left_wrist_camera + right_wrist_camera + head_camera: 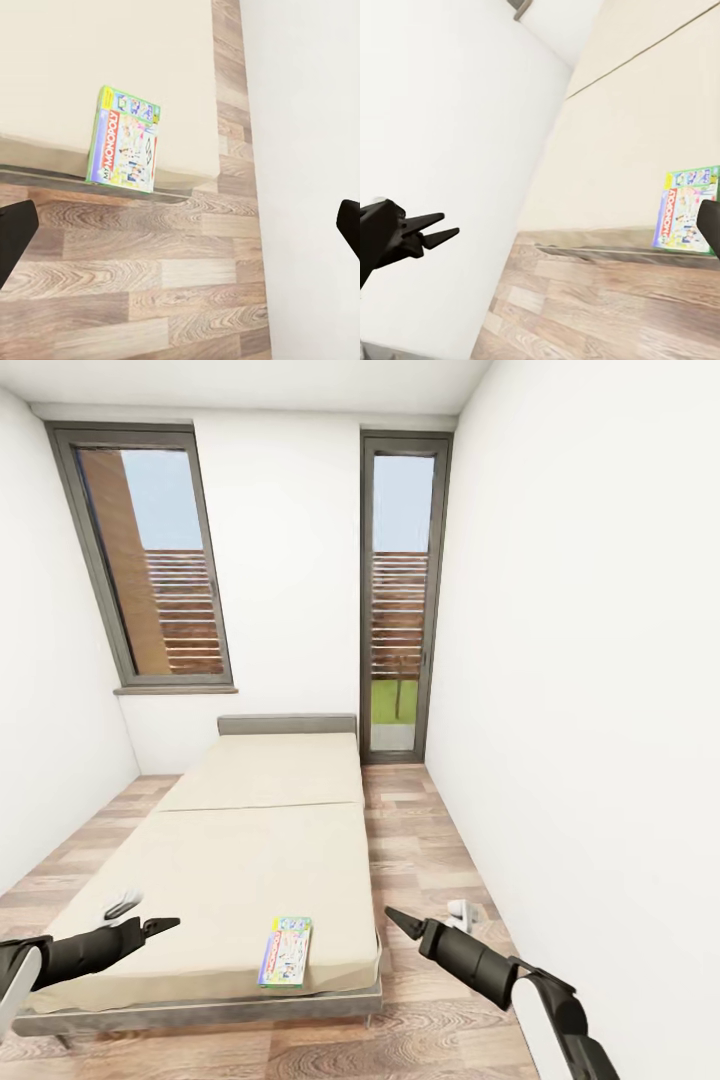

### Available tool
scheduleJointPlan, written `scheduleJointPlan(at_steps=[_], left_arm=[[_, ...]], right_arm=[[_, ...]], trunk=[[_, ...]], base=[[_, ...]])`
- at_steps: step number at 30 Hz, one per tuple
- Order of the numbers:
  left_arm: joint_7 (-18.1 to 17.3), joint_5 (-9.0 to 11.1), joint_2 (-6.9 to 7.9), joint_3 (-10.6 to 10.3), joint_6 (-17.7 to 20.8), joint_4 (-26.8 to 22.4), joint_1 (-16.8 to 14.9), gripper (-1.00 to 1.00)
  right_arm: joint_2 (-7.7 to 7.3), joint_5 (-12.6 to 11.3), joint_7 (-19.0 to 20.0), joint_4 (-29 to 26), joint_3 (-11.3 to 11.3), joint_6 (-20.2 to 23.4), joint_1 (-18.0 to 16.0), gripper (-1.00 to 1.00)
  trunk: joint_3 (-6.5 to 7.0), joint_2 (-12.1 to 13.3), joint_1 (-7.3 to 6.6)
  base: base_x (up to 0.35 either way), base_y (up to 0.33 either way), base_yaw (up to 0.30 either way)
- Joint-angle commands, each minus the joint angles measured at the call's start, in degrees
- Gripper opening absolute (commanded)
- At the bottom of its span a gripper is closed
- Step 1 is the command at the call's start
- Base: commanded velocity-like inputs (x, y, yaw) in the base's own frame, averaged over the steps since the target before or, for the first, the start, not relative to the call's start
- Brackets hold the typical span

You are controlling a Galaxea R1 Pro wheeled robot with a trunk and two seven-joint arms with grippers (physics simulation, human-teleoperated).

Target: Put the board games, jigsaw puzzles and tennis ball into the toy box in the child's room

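The left gripper (165, 926) shows narrow, pointed fingertips in the head view, while its wrist view has dark fingers (15, 236) wide apart at both edges, empty. The right gripper (395, 918) hovers over the wood-plank floor (440, 840); whether its fingers are parted I cannot tell. Between the arms, the Monopoly board game (286, 951) lies flat at the bed (250, 840)'s near edge, toward its right corner, nothing blocking it. Both wrist views make its lettering (111, 142) readable. Two windows (150, 560) pierce the far wall.

The cream bed (250, 840) carries one Monopoly box (286, 951) near its foot edge.
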Motion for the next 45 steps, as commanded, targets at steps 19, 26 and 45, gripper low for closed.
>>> scheduleJointPlan(at_steps=[19, 26, 45], left_arm=[[0.8, -0.2, -2.85, 0.0, 0.0, 0.4, -0.2, 1.0], [0.3, 0.1, -2.85, 0.1, 0.1, 1.7, -0.2, 1.0], [-5.7, 1.2, -2.38, 0.7, 0.5, 4.6, -0.2, 1.0]], right_arm=[[0.34, -0.3, 0.1, -0.2, -0.3, 0.7, -0.1, 1.0], [0.32, -0.3, 0.1, -0.3, -0.3, 0.8, -0.1, 1.0], [-0.32, -0.7, 0.2, -0.5, -0.8, 1.0, -0.2, 1.0]], trunk=[[-3.53, -7.7, 4.2], [-4.79, -10.6, 5.74], [-8.2, -18.2, 9.91]], base=[[0.0, 0.0, 0.0], [0.0, 0.0, 0.0], [0.0, 0.0, 0.0]])
